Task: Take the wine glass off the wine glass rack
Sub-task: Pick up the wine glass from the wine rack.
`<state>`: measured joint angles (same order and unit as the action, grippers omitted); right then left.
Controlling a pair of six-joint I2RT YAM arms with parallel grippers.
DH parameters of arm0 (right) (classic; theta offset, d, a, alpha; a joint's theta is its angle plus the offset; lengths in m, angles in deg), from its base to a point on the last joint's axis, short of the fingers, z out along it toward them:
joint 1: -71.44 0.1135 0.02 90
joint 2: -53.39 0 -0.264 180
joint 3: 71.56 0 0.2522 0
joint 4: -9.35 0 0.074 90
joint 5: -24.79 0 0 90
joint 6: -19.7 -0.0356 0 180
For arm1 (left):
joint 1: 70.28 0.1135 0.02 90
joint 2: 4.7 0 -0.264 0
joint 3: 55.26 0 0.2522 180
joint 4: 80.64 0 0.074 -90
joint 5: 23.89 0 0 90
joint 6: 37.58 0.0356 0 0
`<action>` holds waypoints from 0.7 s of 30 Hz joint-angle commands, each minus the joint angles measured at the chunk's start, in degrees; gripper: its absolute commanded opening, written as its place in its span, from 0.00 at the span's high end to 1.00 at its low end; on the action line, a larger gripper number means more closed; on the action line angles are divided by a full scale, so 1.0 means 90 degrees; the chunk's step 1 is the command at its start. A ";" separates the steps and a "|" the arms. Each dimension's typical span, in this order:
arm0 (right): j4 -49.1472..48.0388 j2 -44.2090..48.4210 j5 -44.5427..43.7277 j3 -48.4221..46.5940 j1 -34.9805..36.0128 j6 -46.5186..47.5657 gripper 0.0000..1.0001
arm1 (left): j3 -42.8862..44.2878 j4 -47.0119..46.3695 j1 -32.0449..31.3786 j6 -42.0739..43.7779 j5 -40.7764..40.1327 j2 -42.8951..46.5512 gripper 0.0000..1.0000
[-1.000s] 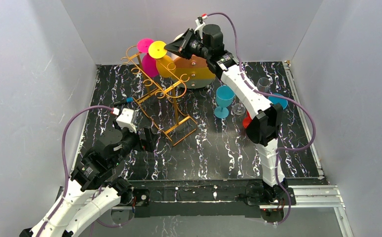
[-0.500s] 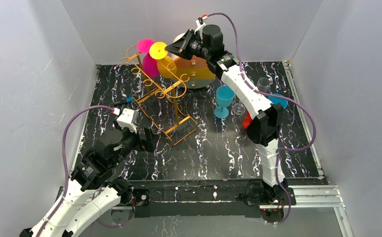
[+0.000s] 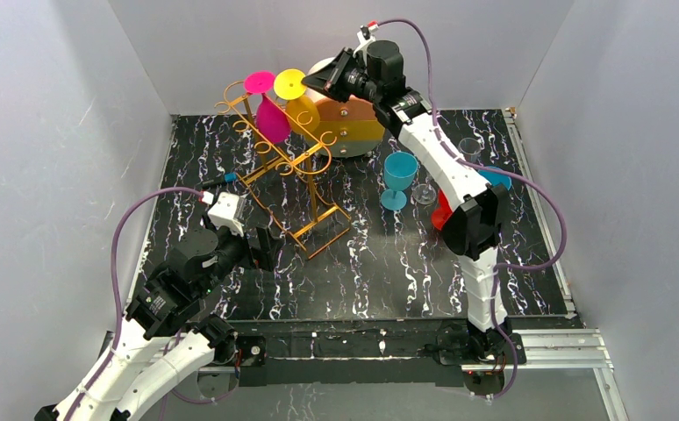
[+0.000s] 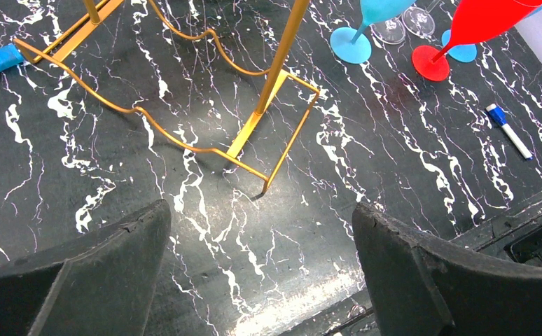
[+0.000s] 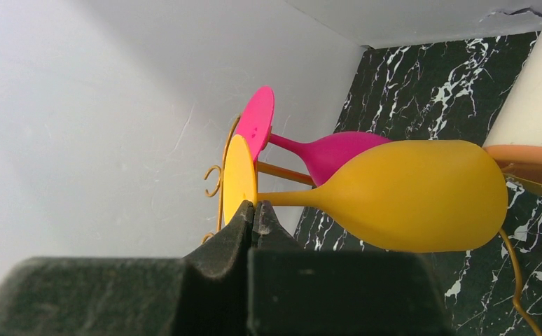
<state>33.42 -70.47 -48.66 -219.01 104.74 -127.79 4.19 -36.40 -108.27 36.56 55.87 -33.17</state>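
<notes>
The wine glass rack point(image 3: 294, 171), an orange-gold wire frame, stands tilted at the back left of the table. A pink wine glass point(image 3: 271, 119) hangs upside down in its rails. My right gripper point(image 3: 312, 85) is shut on the foot rim of a yellow wine glass point(image 3: 302, 111) at the rack's far top end. In the right wrist view the shut fingertips point(image 5: 255, 212) pinch the yellow foot at its rim, with the yellow glass point(image 5: 412, 194) in front of the pink glass point(image 5: 335, 150). My left gripper point(image 4: 261, 241) is open and empty above the table, near the rack's base point(image 4: 276, 122).
A white-and-orange round box point(image 3: 353, 127) stands behind the rack. A teal glass point(image 3: 398, 175), clear glasses point(image 3: 424, 192), a red glass point(image 3: 440, 213) and another teal glass point(image 3: 497, 178) stand at the right. A marker point(image 4: 508, 131) lies on the table. White walls enclose the table.
My right gripper has moved slightly to the right with the yellow glass, drawing it away from the pink glass. The left arm has not moved.
</notes>
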 commanded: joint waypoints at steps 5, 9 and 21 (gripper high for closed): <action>-0.0352 0.0993 -0.0408 0.0240 -0.0221 0.0543 0.99 | 0.0211 0.0003 -0.0003 -0.0026 0.0009 0.0024 0.02; -0.0365 0.1494 -0.0473 0.0684 -0.0306 0.0871 0.99 | 0.0149 -0.0125 -0.0005 -0.0230 0.0022 0.0095 0.02; 0.0043 0.3519 -0.0780 0.2705 -0.0366 0.1828 0.99 | 0.0212 -0.0325 -0.0005 -0.0362 0.0024 -0.0035 0.01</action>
<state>33.55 -44.89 -54.78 -197.64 101.35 -115.29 4.30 -38.17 -108.27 34.00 56.46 -32.86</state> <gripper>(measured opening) 0.033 0.983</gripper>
